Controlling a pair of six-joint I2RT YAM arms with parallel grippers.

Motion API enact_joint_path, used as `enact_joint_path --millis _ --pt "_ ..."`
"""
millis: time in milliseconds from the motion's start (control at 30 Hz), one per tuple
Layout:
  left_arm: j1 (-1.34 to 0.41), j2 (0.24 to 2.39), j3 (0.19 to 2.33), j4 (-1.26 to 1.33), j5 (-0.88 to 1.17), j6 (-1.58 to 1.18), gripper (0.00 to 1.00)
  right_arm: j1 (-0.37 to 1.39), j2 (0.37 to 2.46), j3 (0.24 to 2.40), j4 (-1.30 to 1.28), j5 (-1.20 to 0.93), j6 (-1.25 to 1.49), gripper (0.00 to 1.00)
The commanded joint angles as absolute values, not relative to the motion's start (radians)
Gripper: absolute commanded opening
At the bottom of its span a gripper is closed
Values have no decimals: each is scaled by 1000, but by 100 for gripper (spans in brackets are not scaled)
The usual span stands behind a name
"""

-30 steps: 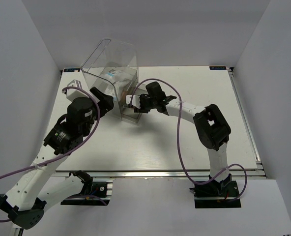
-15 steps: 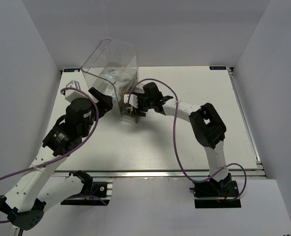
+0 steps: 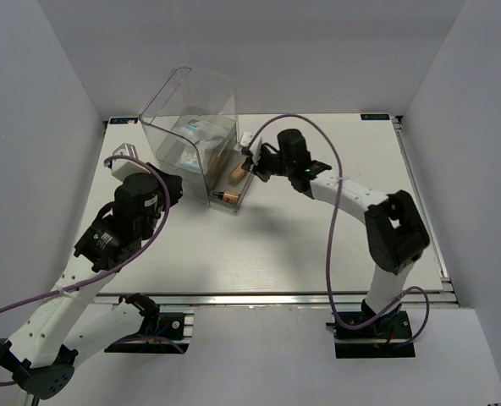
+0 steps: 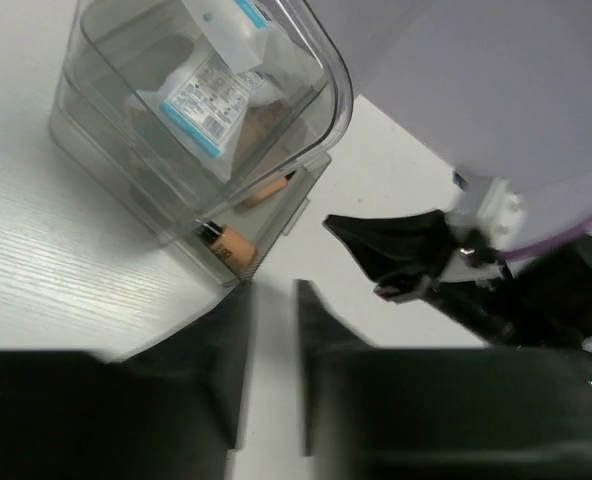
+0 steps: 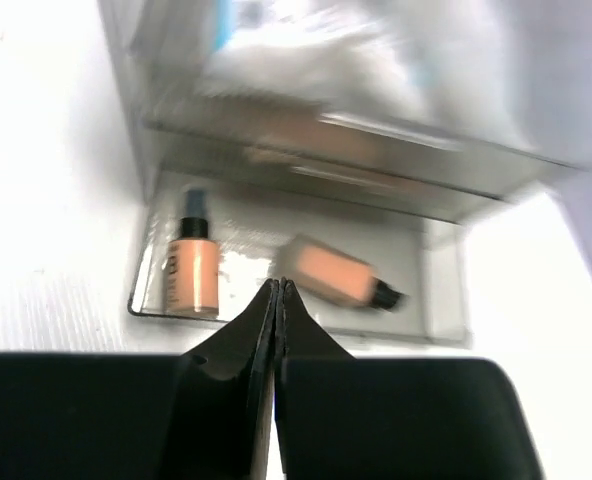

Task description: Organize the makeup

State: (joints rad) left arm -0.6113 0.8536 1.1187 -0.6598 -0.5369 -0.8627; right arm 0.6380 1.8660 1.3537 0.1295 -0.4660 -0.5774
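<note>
My right gripper [image 5: 276, 292] is pressed together, empty, just before the open drawer [image 5: 444, 285]; two foundation bottles [image 5: 193, 270] lie inside it; left gripper [image 4: 273, 300] slightly spread, empty, near the clear box [image 4: 86, 135]; packets [image 4: 201, 95] sit in its top.

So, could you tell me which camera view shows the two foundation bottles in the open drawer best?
The right wrist view: both foundation bottles lie fully visible in the drawer, if slightly blurred. The top external view shows them small, and the left wrist view shows them partly, through the clear box.
</note>
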Motion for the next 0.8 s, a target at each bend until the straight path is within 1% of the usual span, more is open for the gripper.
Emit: enact_joint_path --millis 0,33,67,100,233,400,500,767 --pt "-607 833 1074 -632 -540 -864 23 595 1743 1245 326 -422 -336 0" --pt "-607 833 1066 -626 -535 -865 16 585 1723 1212 371 -401 -260 0" --pt "-607 833 1059 -621 -532 -865 7 574 1720 1186 371 -362 -236 0" --pt "-607 838 1049 -615 -531 -862 6 552 1721 1158 362 -353 -213 0" --pt "-609 841 1031 -604 -529 -859 6 477 1775 1193 243 -379 -71 0" --pt "-607 830 980 -565 -519 -880 7 433 1795 1190 201 -330 -42 0" --pt "-607 822 934 -537 -512 -894 8 414 1848 1245 114 -341 0 0" --pt "-606 822 841 -491 -489 -923 8 414 1919 1305 75 -194 204 0"
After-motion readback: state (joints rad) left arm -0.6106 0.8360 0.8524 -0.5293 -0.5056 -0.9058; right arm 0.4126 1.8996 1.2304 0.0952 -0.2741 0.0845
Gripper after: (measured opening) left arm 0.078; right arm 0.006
